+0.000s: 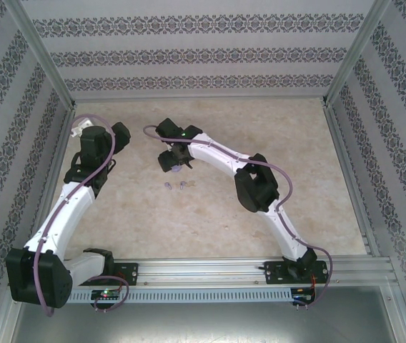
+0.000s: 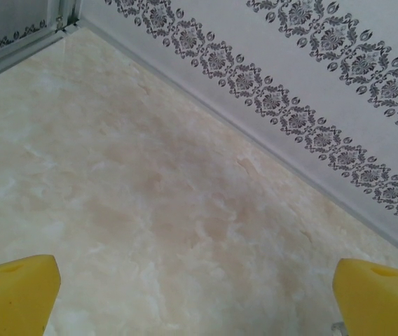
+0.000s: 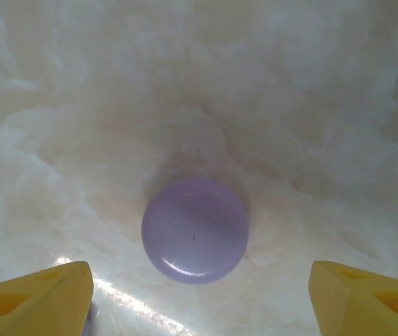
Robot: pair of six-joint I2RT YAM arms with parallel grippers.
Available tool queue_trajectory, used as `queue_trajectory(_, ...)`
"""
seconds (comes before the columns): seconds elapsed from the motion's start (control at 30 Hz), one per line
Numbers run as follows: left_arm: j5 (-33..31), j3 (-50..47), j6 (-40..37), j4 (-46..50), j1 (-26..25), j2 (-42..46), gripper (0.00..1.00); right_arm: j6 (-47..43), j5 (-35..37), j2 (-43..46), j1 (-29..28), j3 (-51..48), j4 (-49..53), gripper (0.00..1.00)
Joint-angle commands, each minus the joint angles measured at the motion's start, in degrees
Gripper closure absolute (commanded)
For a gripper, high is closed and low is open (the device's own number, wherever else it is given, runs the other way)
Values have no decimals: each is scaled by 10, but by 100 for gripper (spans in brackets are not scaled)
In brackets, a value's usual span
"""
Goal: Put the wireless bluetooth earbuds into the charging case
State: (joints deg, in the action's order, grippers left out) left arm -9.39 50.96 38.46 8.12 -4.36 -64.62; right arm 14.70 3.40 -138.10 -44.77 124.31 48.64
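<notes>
The case point(image 3: 195, 229) is a round, lilac disc of smooth, glossy plastic. It lies flat with its lid shut, and a pale highlight curves along its near edge. It sits on a table point(image 3: 290, 105) whose top is a cream, marble-patterned sheet with soft cloudy veins and a slight shine.

The right gripper point(image 3: 199, 297) hangs directly above the case, pointing down, and it is open. Its two yellow, wedge-shaped fingers point(image 3: 34, 297) stand wide apart, one on each side of the case and just nearer the camera. Neither finger touches the case, and nothing is held between them.

From above, two tiny purple earbuds point(image 1: 168, 186) lie side by side on the bare table, just on the arm-base side of the case. They are clear of the case and slightly apart from each other. Each is a small rounded bud with a short stem.

The left gripper point(image 2: 199, 301) is well to the left of the case, near the back corner. It is also wide open and empty, with its yellow fingers over bare table. Beyond them rises a wall point(image 2: 311, 77) papered in white with bands of grey floral ornament.
</notes>
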Motion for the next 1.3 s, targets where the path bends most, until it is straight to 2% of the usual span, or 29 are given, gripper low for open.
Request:
queue_trajectory(0.0, 23, -2, 11, 10, 10, 16, 1, -38, 17, -27, 0, 37, 30, 19)
queue_trajectory(0.4, 32, -3, 4, 11, 15, 16, 1, -38, 14, -91, 1, 99, 48, 23)
queue_trajectory(0.57, 36, -4, 5, 9, 16, 15, 1, -31, 9, -100, 2, 106, 47, 28)
queue_trajectory(0.97, 38, -7, 5, 9, 16, 15, 1, -25, 14, -118, 3, 112, 51, 32)
queue_trajectory(1.27, 41, -6, 7, 11, 16, 15, 1, -23, 16, -123, 0, 113, 54, 42)
